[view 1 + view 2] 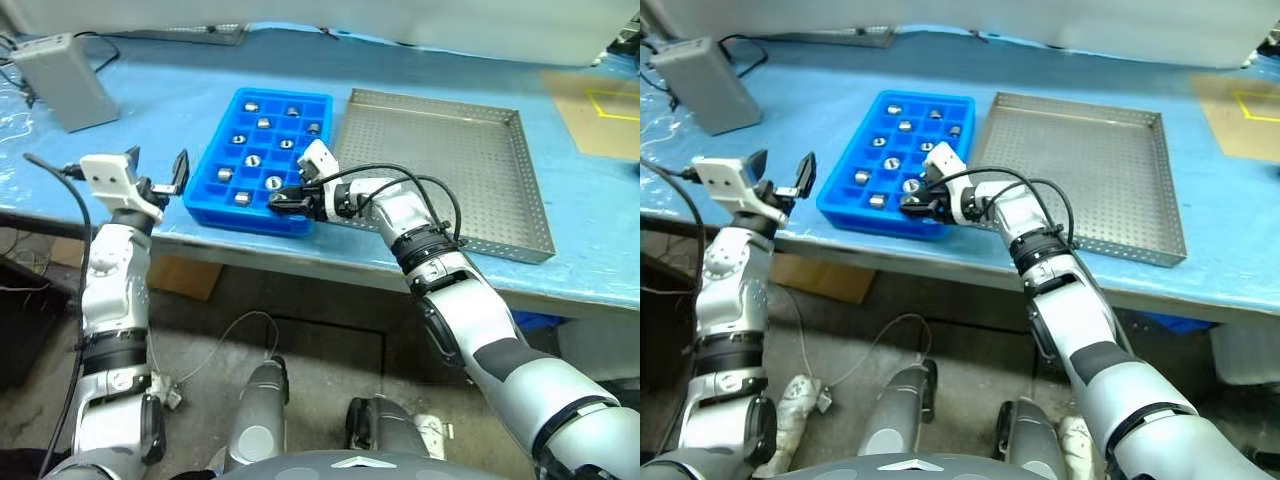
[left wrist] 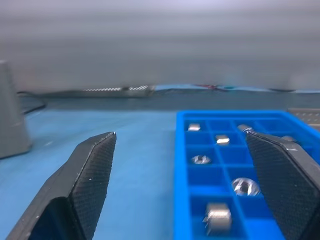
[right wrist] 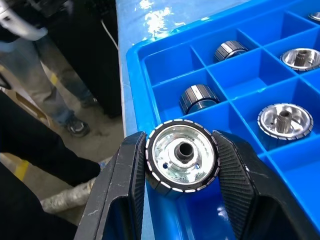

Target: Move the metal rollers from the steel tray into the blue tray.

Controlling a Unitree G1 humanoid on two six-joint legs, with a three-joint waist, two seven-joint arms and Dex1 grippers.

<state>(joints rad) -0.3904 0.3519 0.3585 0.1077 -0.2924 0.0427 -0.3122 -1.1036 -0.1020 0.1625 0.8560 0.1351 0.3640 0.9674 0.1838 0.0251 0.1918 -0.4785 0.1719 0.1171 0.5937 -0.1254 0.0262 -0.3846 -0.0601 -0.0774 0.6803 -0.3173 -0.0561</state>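
Observation:
The blue tray (image 1: 240, 216) lies near the table's front edge with several metal rollers (image 1: 253, 160) in its compartments. My right gripper (image 1: 280, 201) hangs over the tray's near corner, pointing left, shut on one metal roller (image 3: 182, 162) held by its ribbed rim between both fingers. Right of the blue tray lies the steel tray (image 1: 450, 160), whose perforated floor looks bare. My left gripper (image 1: 157, 163) is open with nothing in it, a little left of the blue tray at the table's edge. In the left wrist view the blue tray (image 2: 181, 175) sits between its spread fingers (image 2: 95, 170).
A grey box (image 1: 65, 80) with cables stands at the back left of the blue-covered table. A brown patch with yellow tape (image 1: 600, 120) lies at the far right. A person's legs (image 3: 55, 100) stand on the floor beside the table.

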